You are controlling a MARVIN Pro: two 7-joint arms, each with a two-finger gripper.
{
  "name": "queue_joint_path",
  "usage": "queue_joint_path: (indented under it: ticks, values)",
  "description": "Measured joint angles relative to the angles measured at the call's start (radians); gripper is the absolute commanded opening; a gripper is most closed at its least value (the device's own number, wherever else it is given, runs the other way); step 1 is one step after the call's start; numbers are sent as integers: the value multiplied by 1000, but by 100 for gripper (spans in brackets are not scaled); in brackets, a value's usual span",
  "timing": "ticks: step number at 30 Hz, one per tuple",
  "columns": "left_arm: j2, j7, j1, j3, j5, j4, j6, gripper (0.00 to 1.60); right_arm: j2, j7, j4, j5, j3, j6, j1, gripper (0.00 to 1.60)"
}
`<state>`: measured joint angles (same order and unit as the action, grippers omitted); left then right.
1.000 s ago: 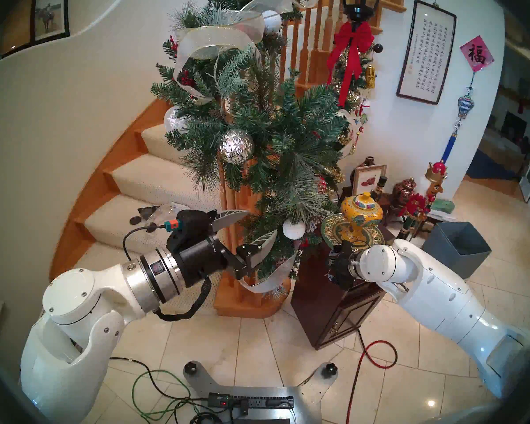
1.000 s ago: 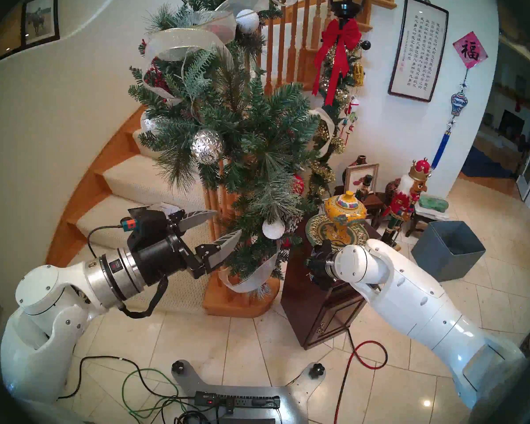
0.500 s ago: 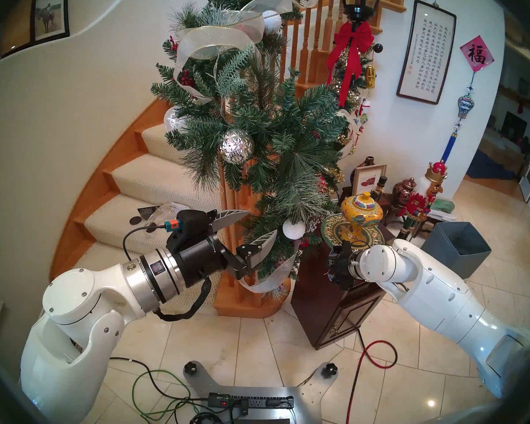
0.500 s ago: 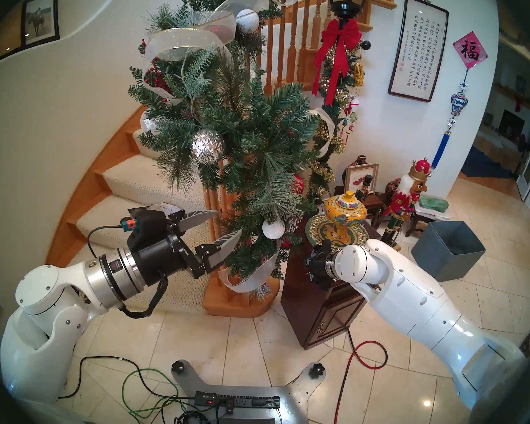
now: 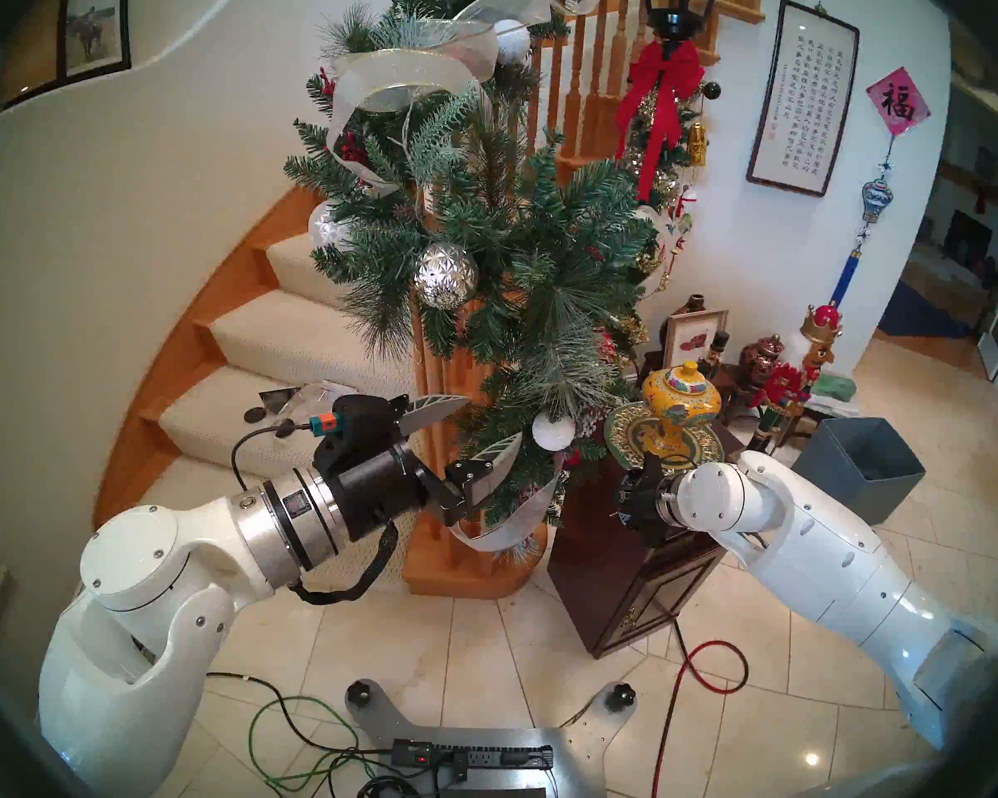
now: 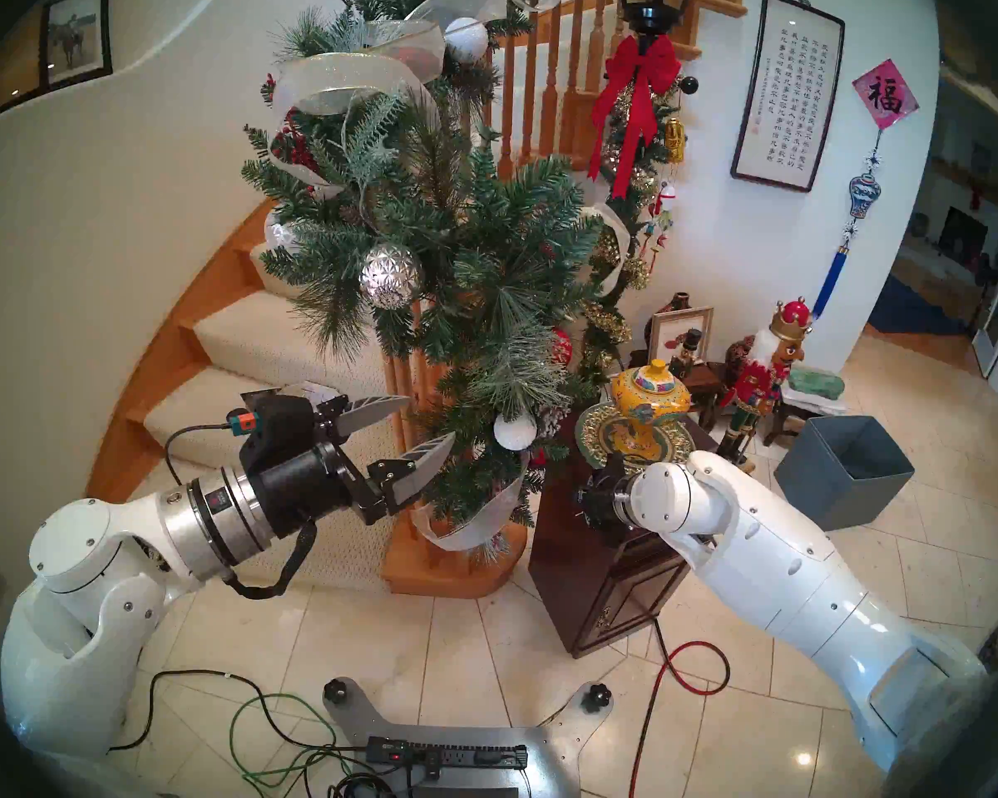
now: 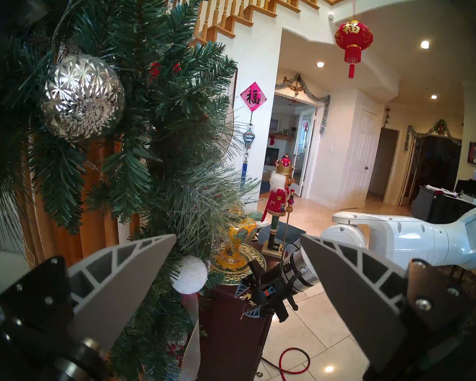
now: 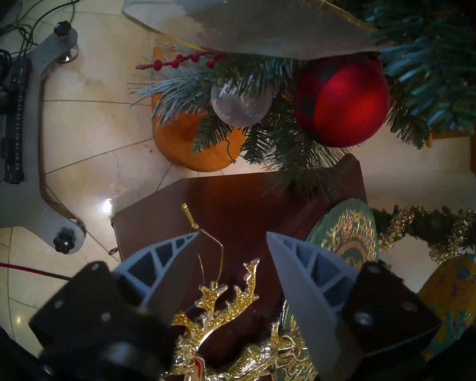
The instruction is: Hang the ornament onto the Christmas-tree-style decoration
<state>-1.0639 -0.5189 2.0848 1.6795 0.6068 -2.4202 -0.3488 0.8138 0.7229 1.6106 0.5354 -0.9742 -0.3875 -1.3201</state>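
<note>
Early going here: the flat glittery gold-and-silver reindeer ornament (image 8: 231, 325) lies on the dark wooden cabinet worktop (image 8: 231, 196), its thin gold thread (image 8: 209, 251) trailing loose ahead of it, nothing hung yet. The right pincer (image 8: 232, 243) straddles it, fingers either side of the antlers with a clear gap showing, so it reads as parted and not yet clenched on the piece. Off to the side, the left pincer (image 5: 476, 428) is spread wide and empty, tips at the needles of the big bushy green pine garland with sheer silver ribbon (image 5: 485, 250). By my reckoning the grasp, the lift and the threading over a branch are all to come.
</note>
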Motion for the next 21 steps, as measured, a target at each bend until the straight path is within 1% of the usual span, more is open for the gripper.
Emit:
queue_joint_path:
  ticks: [9, 16, 18, 21]
  values:
    - [0, 0, 0, 0, 0, 0, 0, 160, 8, 1, -14, 12, 4, 5, 5, 100]
    - [0, 0, 0, 0, 0, 0, 0, 160, 18, -1, -30, 22, 7, 10, 8, 91]
    - [0, 0, 0, 0, 0, 0, 0, 160, 20, -1, -33, 25, 7, 11, 9, 85]
    - [0, 0, 0, 0, 0, 0, 0, 160, 23, -1, -36, 29, 8, 13, 11, 83]
